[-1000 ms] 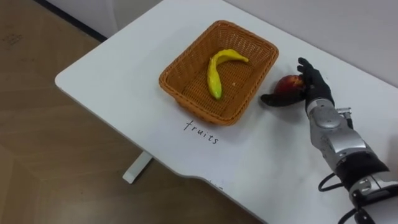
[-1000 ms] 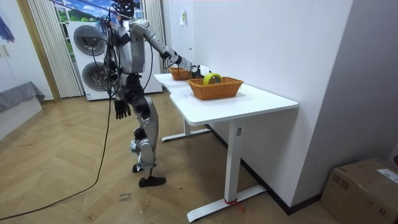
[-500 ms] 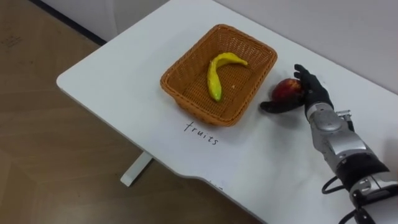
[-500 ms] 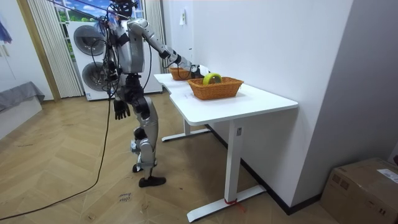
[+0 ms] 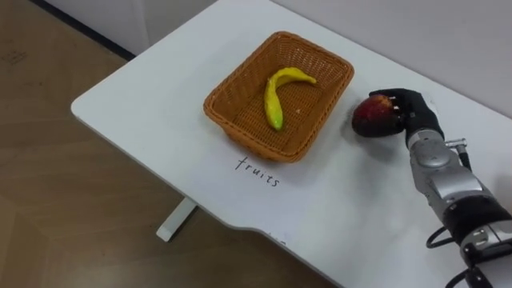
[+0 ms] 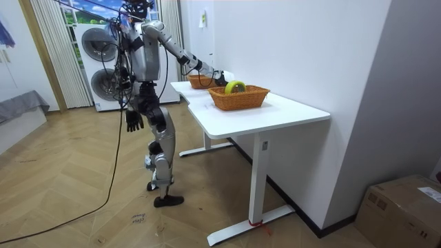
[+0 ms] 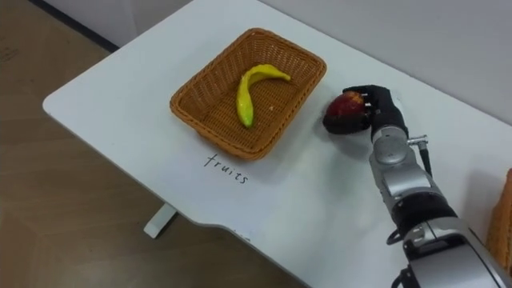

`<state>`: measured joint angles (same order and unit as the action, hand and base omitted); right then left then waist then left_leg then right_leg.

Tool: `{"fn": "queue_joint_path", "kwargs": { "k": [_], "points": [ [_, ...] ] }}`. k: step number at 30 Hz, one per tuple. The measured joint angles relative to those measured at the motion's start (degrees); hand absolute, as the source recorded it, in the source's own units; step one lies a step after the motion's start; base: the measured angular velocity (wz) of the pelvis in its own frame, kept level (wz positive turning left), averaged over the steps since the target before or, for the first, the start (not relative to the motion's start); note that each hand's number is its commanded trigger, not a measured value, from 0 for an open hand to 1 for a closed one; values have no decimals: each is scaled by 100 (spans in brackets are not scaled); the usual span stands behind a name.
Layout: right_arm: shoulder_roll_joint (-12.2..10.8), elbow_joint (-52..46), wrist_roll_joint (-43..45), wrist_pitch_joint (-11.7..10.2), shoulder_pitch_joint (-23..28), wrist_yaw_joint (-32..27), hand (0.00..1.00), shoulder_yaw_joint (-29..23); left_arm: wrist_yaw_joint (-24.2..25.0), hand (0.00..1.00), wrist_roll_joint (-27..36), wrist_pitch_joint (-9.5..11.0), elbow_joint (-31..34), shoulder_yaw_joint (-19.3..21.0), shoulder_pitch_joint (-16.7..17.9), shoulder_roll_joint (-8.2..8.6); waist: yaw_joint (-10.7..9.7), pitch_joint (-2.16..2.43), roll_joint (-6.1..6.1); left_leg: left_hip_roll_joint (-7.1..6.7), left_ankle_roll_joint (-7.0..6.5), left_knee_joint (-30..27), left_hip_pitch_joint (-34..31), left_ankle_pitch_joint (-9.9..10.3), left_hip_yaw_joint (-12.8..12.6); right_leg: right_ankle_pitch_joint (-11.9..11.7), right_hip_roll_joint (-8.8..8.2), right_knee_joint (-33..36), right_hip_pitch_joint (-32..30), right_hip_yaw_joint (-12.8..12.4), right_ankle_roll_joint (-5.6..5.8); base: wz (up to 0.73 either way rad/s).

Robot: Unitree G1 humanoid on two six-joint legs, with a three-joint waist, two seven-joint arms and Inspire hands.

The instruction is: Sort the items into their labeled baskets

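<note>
Right hand (image 5: 418,114) closing around red apple (image 5: 370,118). Apple just right of wicker basket (image 5: 248,138), apart from it. Banana (image 5: 274,94) inside basket. Left hand (image 6: 134,122) hangs by hip, open.

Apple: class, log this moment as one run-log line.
right hand: closing on apple | apple: beside wicker basket, outside it | banana: in basket | left hand: at side

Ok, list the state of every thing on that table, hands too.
basket: upright on the table.
banana: lying inside the basket.
right hand: closing round the apple.
apple: beside the basket, outside it.
left hand: hanging at the robot's side.
</note>
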<state>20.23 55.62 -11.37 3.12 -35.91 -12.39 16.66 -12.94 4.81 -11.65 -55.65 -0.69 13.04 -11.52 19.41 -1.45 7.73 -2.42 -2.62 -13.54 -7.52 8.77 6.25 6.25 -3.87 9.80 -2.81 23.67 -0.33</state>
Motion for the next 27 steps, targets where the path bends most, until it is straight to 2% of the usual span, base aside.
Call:
{"fn": "queue_joint_path", "kwargs": {
  "k": [13, 27],
  "points": [
    [-17, 1, -7, 77, 1, 155, 100, 7, 0, 0, 0, -1, 5, 0, -1, -7, 0, 0, 1, 0, 0, -10, -15, 1, -3, -13, -1, 3, 3, 3, -6, 0],
    [-22, -41, -7, 69, 5, 444, 100, -66, -36, 0, -59, 80, 39, 55, 0, -16, -78, 29, 42, 4, -2, -9, 32, -2, 4, -31, 2, -6, 40, -10, -12, -1]
  ]
}}
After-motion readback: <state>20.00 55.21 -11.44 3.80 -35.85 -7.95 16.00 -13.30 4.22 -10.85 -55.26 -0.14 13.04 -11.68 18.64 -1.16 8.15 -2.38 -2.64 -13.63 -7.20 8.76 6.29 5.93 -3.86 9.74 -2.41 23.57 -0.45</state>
